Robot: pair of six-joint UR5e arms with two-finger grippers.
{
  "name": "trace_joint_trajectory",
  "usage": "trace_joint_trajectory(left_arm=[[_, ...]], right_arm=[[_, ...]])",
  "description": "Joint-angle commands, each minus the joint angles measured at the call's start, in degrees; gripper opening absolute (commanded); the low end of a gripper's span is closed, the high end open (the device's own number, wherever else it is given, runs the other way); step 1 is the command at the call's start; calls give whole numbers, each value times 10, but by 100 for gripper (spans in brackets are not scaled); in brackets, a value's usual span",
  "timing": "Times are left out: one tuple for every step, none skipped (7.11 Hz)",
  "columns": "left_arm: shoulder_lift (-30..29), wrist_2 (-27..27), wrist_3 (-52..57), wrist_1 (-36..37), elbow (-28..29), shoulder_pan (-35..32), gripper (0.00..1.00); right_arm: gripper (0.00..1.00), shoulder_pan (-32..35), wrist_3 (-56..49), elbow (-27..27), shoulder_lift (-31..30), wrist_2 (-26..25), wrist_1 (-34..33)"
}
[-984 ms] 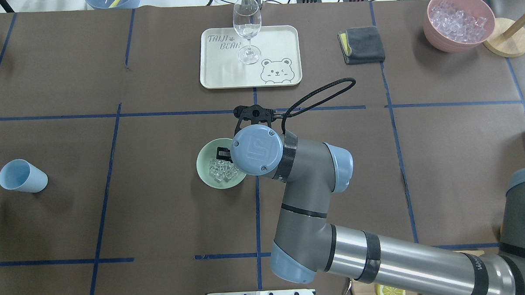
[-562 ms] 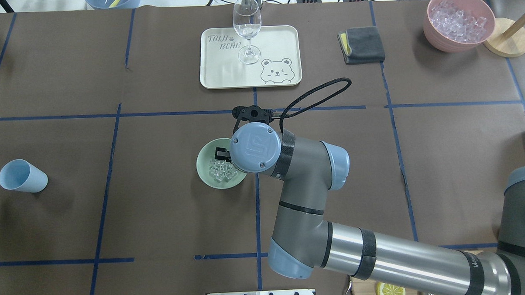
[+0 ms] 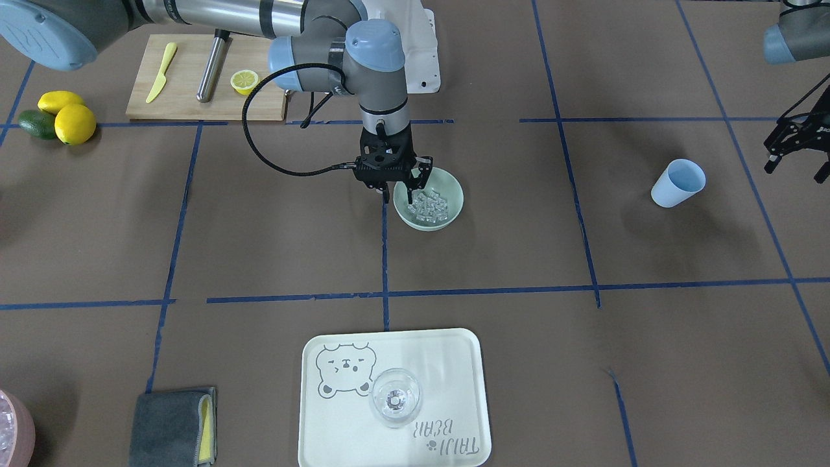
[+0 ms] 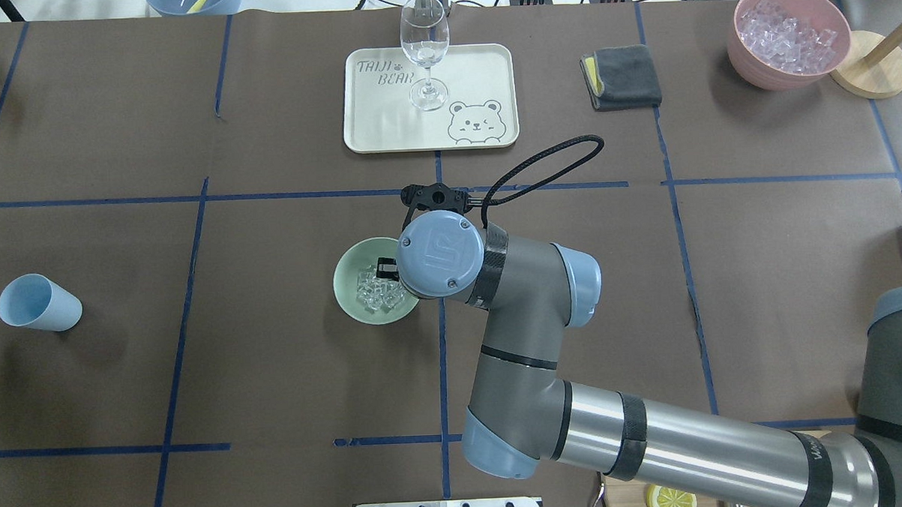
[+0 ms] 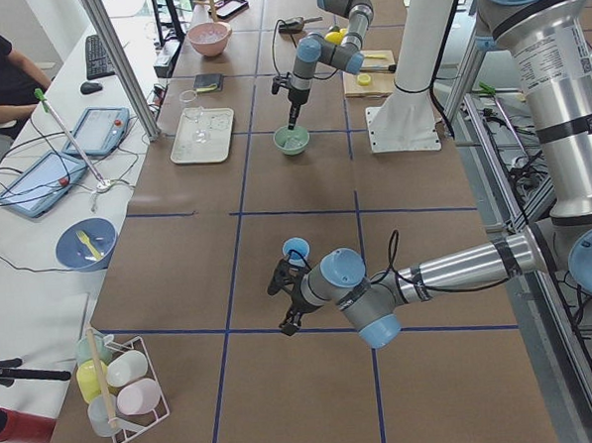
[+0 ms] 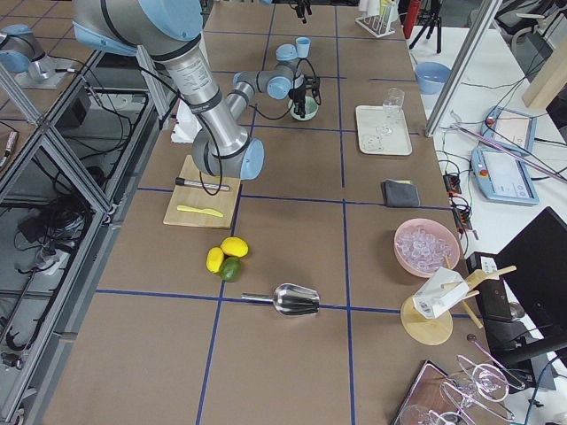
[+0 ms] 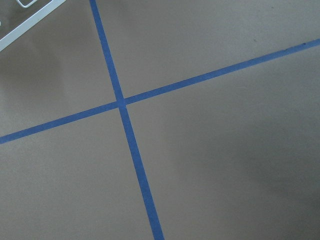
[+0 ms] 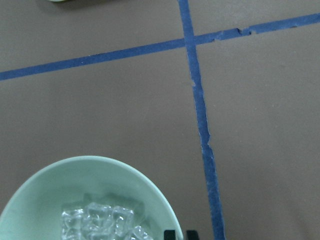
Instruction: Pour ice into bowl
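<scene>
Ice [image 3: 431, 204]: heaped loose in the bottom of the bowl [image 3: 429, 224], just above the front-facing frame's centre. Stands upright, mouth up; round, so no long axis. The right gripper is still closing on its left rim. Blue tape line [image 3: 384, 246] just left; brown table [image 3: 259, 227] on every other side. Light blue cup [image 3: 677, 183] well right, near the left gripper [image 3: 795, 170], spread wide. Tray [image 3: 454, 363] with glass [image 3: 395, 407] toward the bottom edge.

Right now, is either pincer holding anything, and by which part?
The right pincer is still closing on the bowl's rim and holds nothing yet; the left pincer holds nothing.
</scene>
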Motion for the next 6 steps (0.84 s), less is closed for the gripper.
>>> trace_joint_trajectory(left_arm=[[0, 0, -1, 0, 0, 0, 100], [0, -1, -1, 0, 0, 0, 100], [0, 0, -1, 0, -1, 0, 100], [0, 0, -1, 0, -1, 0, 100], [0, 0, -1, 0, -4, 0, 100], [0, 0, -2, 0, -4, 0, 100]], right_arm=[[20, 0, 0, -3, -1, 0, 0], [19, -1, 0, -3, -1, 0, 0], [0, -1, 0, -3, -1, 1, 0], [0, 0, 0, 0, 0, 11, 3], [0, 0, 0, 3, 1, 12, 3], [0, 7, 2, 6, 1, 34, 4]])
